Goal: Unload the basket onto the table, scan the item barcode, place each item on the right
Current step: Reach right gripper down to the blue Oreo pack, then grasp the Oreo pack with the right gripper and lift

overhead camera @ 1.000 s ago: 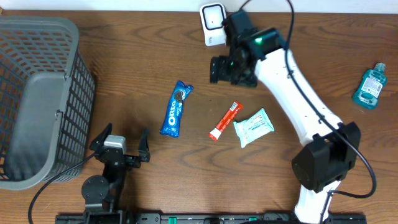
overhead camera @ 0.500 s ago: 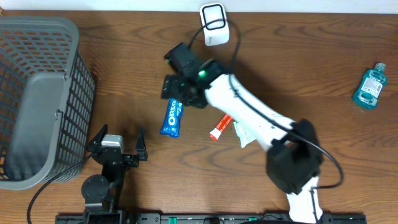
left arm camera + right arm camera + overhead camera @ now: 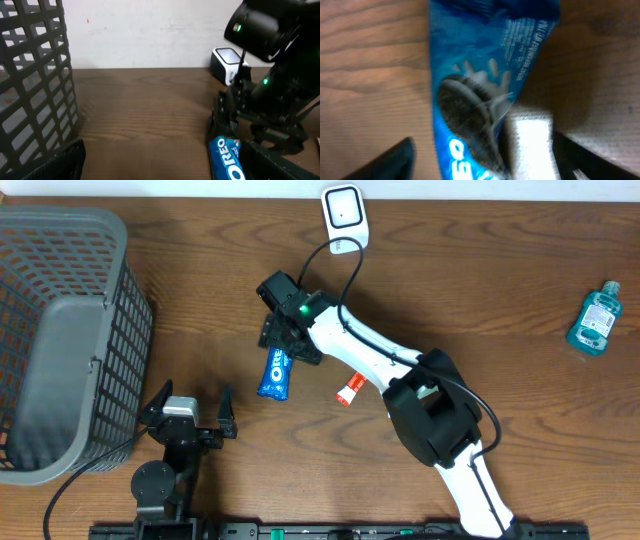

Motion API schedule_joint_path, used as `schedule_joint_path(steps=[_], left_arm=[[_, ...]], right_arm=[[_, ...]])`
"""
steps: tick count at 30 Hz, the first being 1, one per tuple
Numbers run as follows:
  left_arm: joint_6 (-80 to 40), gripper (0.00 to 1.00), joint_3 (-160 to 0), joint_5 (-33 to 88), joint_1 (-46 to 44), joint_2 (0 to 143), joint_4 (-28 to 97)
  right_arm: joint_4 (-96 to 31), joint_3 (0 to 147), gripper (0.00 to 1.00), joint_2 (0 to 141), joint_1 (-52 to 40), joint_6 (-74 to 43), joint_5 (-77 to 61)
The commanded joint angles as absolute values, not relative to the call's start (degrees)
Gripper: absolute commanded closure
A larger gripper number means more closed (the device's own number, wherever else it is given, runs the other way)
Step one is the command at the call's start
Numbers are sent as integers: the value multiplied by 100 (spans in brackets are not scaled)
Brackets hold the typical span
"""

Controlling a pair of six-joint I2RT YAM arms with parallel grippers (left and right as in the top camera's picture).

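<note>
Blue crinkly Oreo cookie packet (image 3: 277,370) mid-frame; my right hand (image 3: 283,342) straddles it, spread wide, nothing gripped. Pick-up step, I judge. Next: close squarely, lift toward white boxy scanner (image 3: 343,210) top-centre.

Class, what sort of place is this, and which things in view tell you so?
Likely a mock shop checkout on a wooden table: a white scanner, a grey basket, and packaged goods such as the Oreo pack.

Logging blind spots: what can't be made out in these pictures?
Oreo pack: top end under the right arm, overhead; cut by the bottom edge, left wrist; no barcode shows.
Right wrist view: blurred, so contact between right jaws and pack is unclear.
Red stick: upper part under the arm, overhead.
</note>
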State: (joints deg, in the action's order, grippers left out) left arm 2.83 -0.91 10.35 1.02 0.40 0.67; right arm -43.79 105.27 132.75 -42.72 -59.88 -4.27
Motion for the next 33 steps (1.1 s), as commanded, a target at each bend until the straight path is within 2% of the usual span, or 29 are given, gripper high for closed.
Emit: schedule_joint_path(steps=[1,2,3,5,6,10,12,17,22,28,33], left_arm=[[316,2,-23,1087,89,60,298],[316,2,-23,1087,89,60,298],[316,2,-23,1087,89,60,298],[316,2,-23,1087,89,60,298],[316,2,-23,1087,89,60,298],[316,2,-23,1087,89,60,298],[316,2,-23,1087,89,60,298],[316,2,-23,1087,89,60,298],[316,2,-23,1087,89,60,298],[316,2,-23,1087,89,60,298],[316,2,-23,1087,89,60,298]], right_arm=[[-4480,10547,43,13646,-4366,-6128,-353],[-4628,10547,67,13697,-4383,-6130,-353],[-4755,10547,79,13701,-4394,-6128,-342],[-5000,10549,97,13681,-4392,-6128,-331],[-5124,10560,99,13666,-4390,-6128,-333],[-5874,10698,98,13603,-4313,-6125,-423],[-6335,10836,99,13550,-4230,-6125,-928],[-7581,11209,98,13467,-3907,-5992,-3422],[-7859,11233,98,13467,-3444,-4873,-6143],[-8517,11233,98,13467,-3175,-4735,-7279],[-8833,11233,98,13467,-3068,-5411,-7620]])
